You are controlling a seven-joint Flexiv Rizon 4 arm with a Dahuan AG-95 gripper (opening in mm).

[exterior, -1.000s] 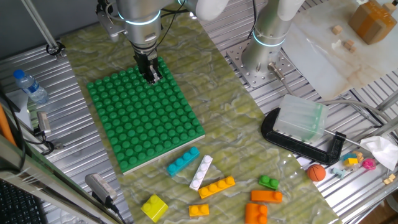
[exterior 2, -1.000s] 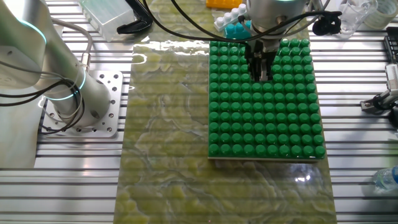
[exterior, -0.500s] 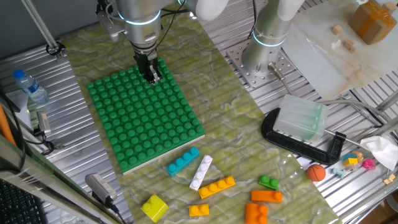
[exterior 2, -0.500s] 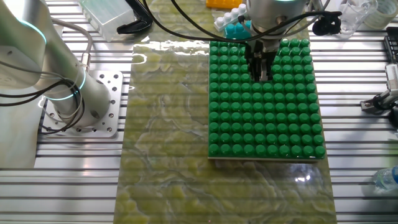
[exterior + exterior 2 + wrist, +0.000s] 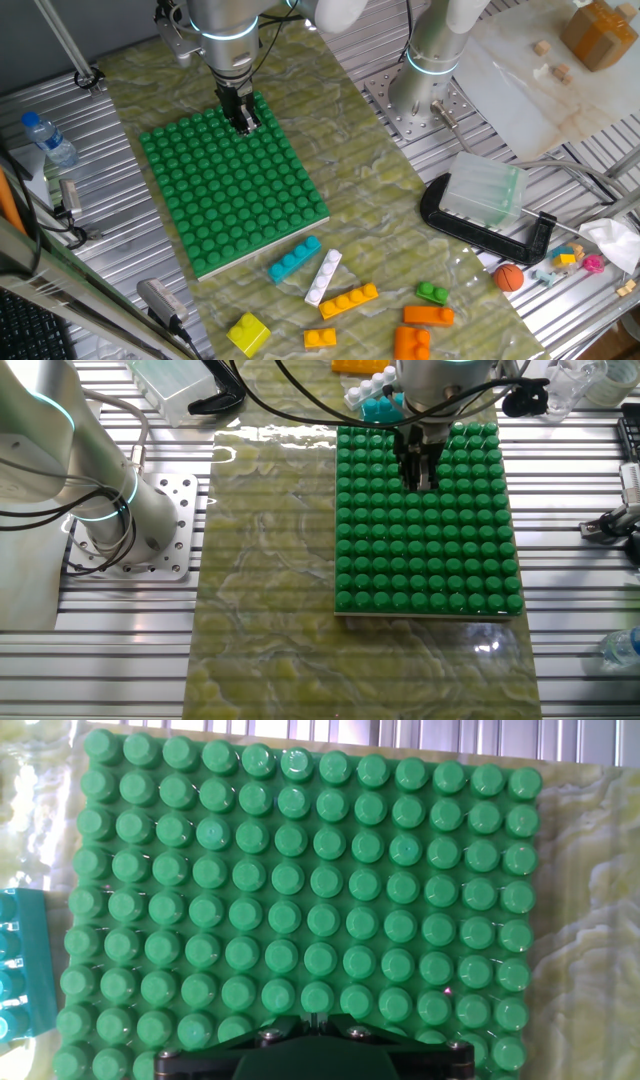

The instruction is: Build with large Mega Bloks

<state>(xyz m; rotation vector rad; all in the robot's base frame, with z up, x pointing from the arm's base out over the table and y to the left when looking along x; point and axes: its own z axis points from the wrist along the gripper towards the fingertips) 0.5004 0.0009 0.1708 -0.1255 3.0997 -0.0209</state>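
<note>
The end effector (image 5: 243, 124), fingers near-closed and empty, hovers over the baseplate's (image 5: 230, 190) far end; loose bricks (image 5: 294, 259) lie beyond its opposite edge.

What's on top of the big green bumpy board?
No bricks are on the green board; only bare studs show. The gripper hangs over its far end, hiding a few studs beneath it. The loose bricks lie beside it on the mat.
</note>
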